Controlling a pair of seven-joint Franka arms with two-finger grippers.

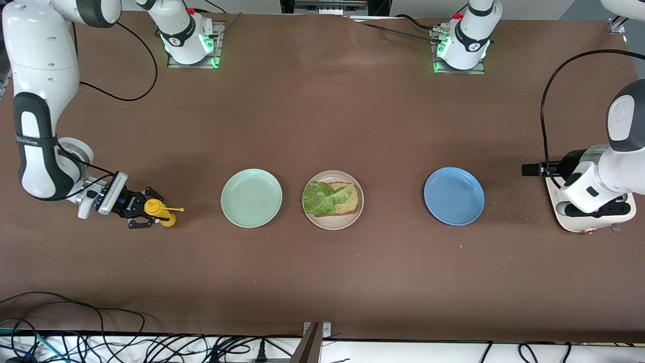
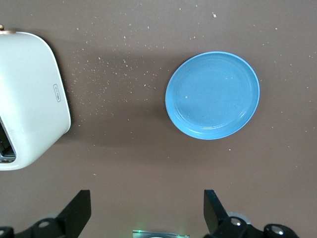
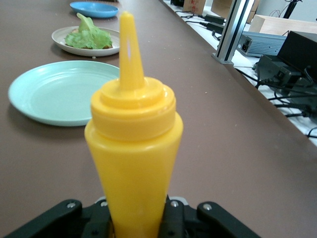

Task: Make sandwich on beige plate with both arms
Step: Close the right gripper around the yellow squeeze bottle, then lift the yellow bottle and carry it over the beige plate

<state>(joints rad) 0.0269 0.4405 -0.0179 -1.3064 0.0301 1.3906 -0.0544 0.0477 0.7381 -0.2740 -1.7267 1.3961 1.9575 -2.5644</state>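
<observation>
Right wrist view shows the right gripper (image 3: 136, 218) pinching the upright bottle (image 3: 132, 148). Plate (image 1: 333, 199) with bread (image 1: 347, 203) and lettuce (image 1: 321, 196) lies toward the table's middle, past the green plate (image 1: 251, 197). Left gripper (image 2: 146, 213), spread empty, waits by the toaster (image 1: 589, 214).

Premises: robotics laboratory. Two white arms (image 1: 35, 101) bolted on base plates along the brown-covered table (image 1: 322, 282); loose cables (image 1: 101, 343) along its camera-side edge; electronics boxes (image 3: 277, 44) alongside.
</observation>
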